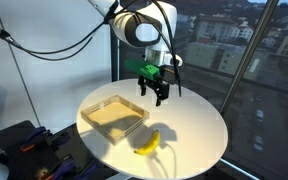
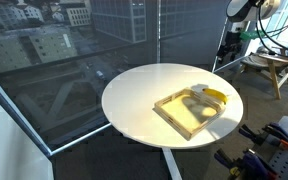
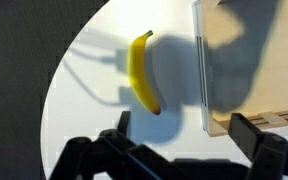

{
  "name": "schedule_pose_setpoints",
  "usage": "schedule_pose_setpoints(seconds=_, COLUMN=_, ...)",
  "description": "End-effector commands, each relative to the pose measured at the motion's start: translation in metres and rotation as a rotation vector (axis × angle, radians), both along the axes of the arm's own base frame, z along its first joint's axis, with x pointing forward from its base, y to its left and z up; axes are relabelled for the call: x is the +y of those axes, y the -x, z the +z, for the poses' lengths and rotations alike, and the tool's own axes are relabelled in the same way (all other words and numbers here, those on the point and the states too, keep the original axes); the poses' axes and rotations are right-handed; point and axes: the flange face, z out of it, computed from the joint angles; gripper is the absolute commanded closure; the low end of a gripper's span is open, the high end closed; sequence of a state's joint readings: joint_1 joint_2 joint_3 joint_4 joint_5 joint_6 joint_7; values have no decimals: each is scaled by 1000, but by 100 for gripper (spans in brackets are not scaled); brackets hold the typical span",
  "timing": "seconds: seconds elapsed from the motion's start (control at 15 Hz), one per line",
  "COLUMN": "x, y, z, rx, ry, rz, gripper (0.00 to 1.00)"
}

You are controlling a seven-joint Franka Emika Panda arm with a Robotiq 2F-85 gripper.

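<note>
Tall windows over a dusk city stand behind a round white tabletop point(image 1: 199, 135), where a shallow wooden tray point(image 1: 97, 103) and a banana point(image 1: 149, 143) lie. The hand point(image 1: 154, 95) hangs in the air above them, its fingers spread as wide as they go and holding nothing. In the wrist view the banana lies flat on the tabletop just beside the tray's outer wall, a narrow gap between them, clear of both fingers

Tray point(image 3: 200, 70) partly beyond the wrist view's right edge
</note>
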State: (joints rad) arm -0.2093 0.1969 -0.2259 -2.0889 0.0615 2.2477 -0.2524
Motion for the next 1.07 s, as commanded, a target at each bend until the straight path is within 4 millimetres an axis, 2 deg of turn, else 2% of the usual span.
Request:
schedule_pose_setpoints(seconds=0.0, x=-10, y=-6, z=-5, rx=-12, ry=-6, rz=-6, gripper=0)
schedule_pose_setpoints(seconds=0.53, x=-16, y=-7, z=-9, rx=-6, ry=-9, rz=-10, gripper=0)
schedule_pose_setpoints(seconds=0.6, x=-11, y=-1, z=-12, rx=13, ry=2, rz=-15, gripper=0)
schedule_pose_setpoints(seconds=1.0, x=-12, y=-2, z=-12, rx=12, ry=2, rz=-15, gripper=0)
